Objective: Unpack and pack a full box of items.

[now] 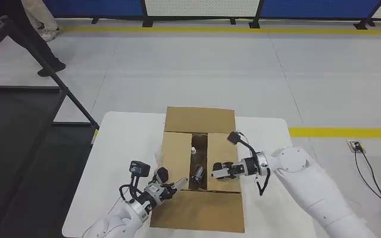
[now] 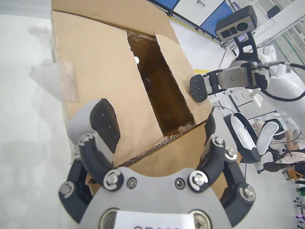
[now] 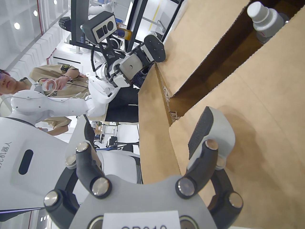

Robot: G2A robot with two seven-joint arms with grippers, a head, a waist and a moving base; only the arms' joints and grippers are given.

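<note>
A brown cardboard box (image 1: 199, 122) stands in the middle of the white table, its side flaps lying partly over a dark centre gap. In that gap a white-capped bottle (image 1: 193, 149) stands upright, also seen as the bottle (image 3: 264, 20), and a dark can-like item (image 1: 198, 174) lies nearer me. My left gripper (image 1: 169, 189) is open at the box's near left, its fingers either side of the left flap's near end (image 2: 133, 110). My right gripper (image 1: 217, 171) is open over the right flap (image 3: 250, 110), nothing held; it appears as the right gripper (image 2: 199, 88) across the box.
Crumpled clear plastic wrap (image 2: 52, 79) clings to the box's left side, on the table (image 1: 119, 154). A black metal frame (image 1: 65, 95) stands off the table's left side. Bare tabletop lies left and right of the box.
</note>
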